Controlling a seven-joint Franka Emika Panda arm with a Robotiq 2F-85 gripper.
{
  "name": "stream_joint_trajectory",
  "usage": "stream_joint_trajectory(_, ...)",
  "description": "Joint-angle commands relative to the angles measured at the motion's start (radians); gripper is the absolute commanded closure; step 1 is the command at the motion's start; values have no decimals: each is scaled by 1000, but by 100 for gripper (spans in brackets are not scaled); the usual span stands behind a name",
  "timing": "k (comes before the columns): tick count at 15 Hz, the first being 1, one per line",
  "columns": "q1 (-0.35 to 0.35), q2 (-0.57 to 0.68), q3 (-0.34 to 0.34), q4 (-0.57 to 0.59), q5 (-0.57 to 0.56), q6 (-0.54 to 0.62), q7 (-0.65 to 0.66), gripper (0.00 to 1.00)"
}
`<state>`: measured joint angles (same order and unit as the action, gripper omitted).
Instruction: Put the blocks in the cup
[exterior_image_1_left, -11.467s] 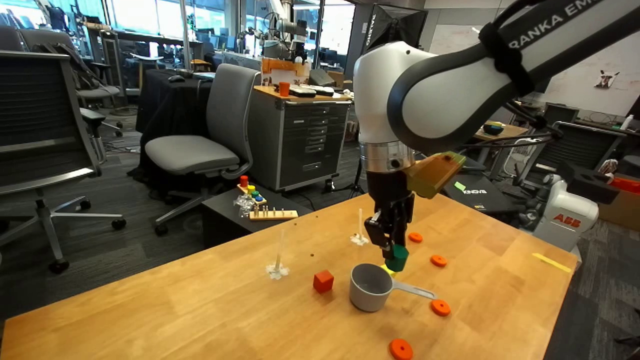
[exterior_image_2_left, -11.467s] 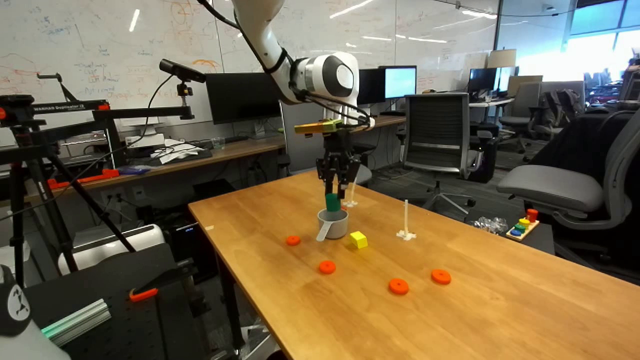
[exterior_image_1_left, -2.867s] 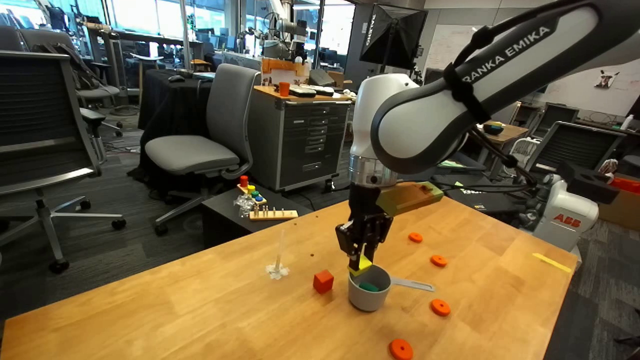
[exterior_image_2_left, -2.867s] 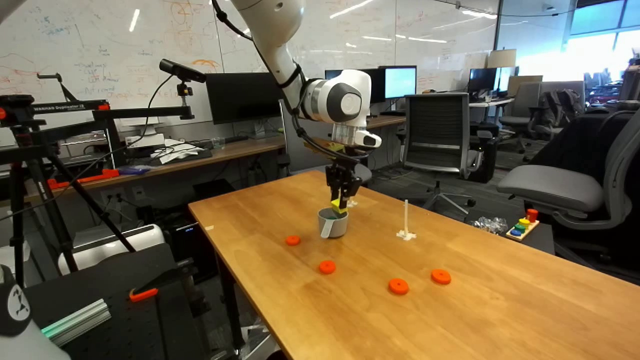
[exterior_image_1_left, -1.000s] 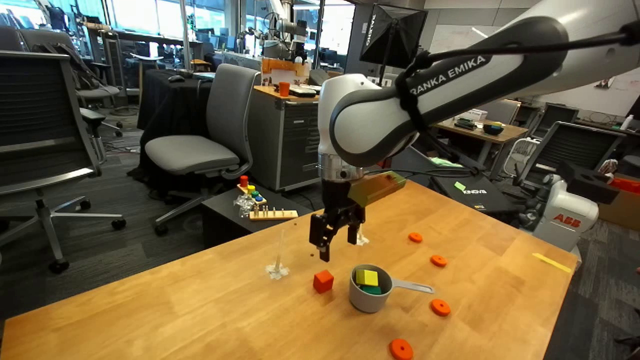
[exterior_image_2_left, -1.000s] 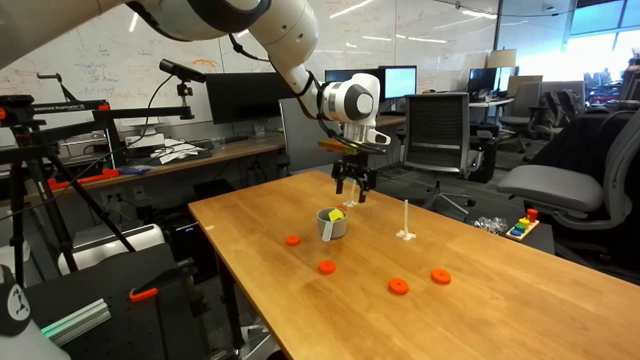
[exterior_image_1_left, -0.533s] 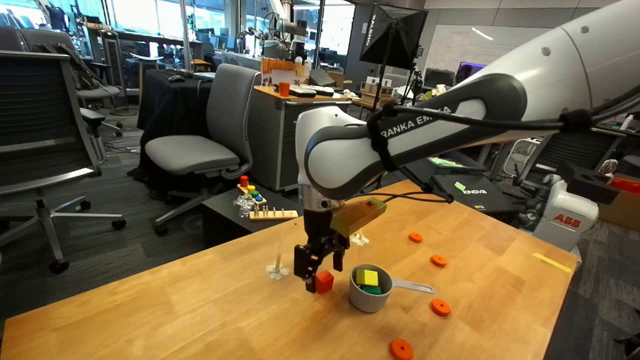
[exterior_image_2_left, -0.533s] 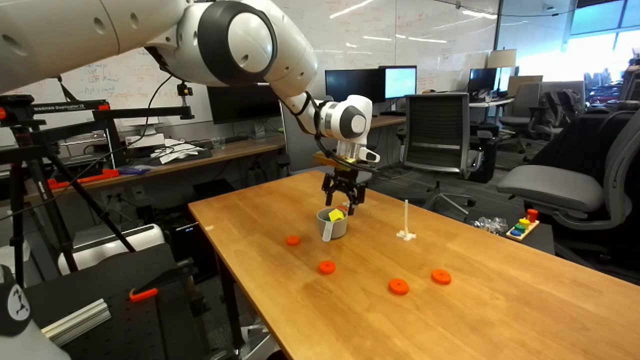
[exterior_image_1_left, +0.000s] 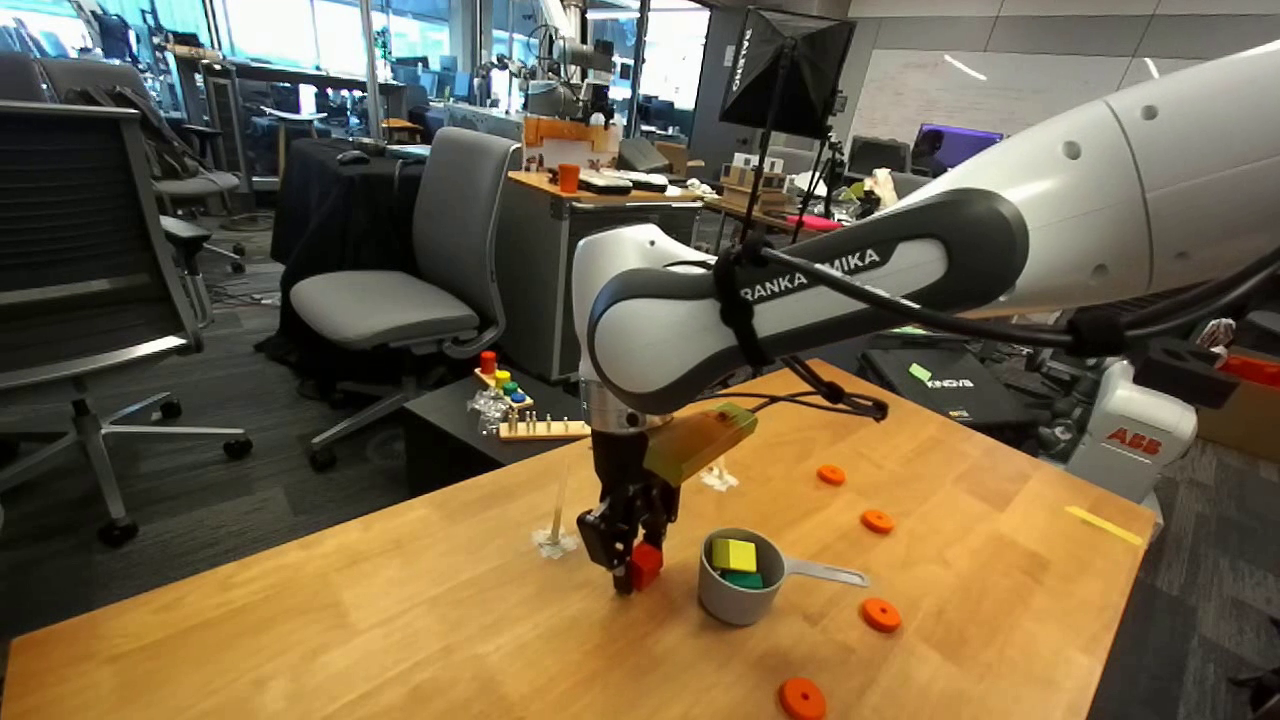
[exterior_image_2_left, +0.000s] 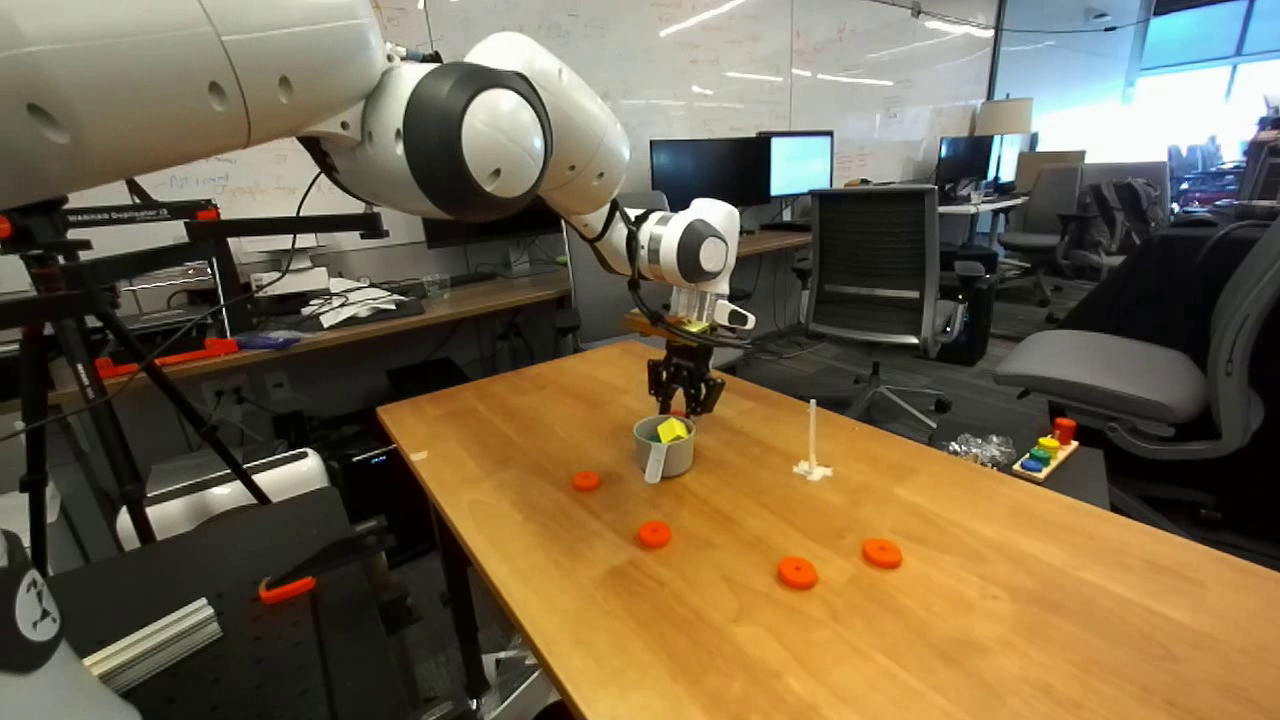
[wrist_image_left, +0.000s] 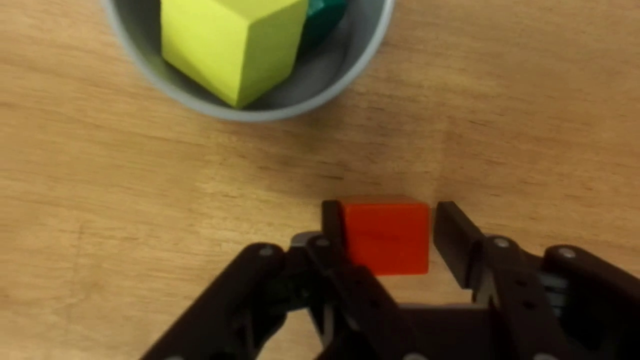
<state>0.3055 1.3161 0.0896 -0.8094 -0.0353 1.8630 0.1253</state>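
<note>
The red block (wrist_image_left: 387, 237) rests on the table just beside the cup (exterior_image_1_left: 738, 603). My gripper (wrist_image_left: 387, 216) is down around this block, one finger on each side. In the wrist view the left finger appears against it, while a narrow strip of wood shows between block and right finger (wrist_image_left: 452, 240), so the jaws stand partly open. Inside the cup lie a yellow block (exterior_image_1_left: 735, 555) and, lower, a green block (exterior_image_1_left: 742, 580). The cup's flat handle (exterior_image_2_left: 655, 463) points away from my gripper. In an exterior view the red block (exterior_image_2_left: 678, 413) is mostly hidden.
Several flat orange discs, among them a disc (exterior_image_1_left: 882, 615) by the handle and a disc (exterior_image_1_left: 802, 698) near the front, lie on the table. An upright thin peg (exterior_image_2_left: 812, 440) is taped down; another peg's taped foot (exterior_image_1_left: 718, 477) shows behind the gripper.
Green, then yellow block went from the gripper into the cup. Over the last second my gripper came down from above to the red block, and its jaws drew closer together around it.
</note>
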Motion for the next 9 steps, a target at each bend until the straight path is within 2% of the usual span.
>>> stream_joint_trajectory(1, 12, 49, -16, 112, -6, -62, -7, 79)
stream_joint_trajectory(2, 12, 51, -18, 121, -6, -69, -3, 85)
stream_joint_trajectory(3, 12, 50, -21, 125, -7, -70, 0, 88)
stream_joint_trajectory(9, 1, -22, -20, 86, -5, -52, 22, 88)
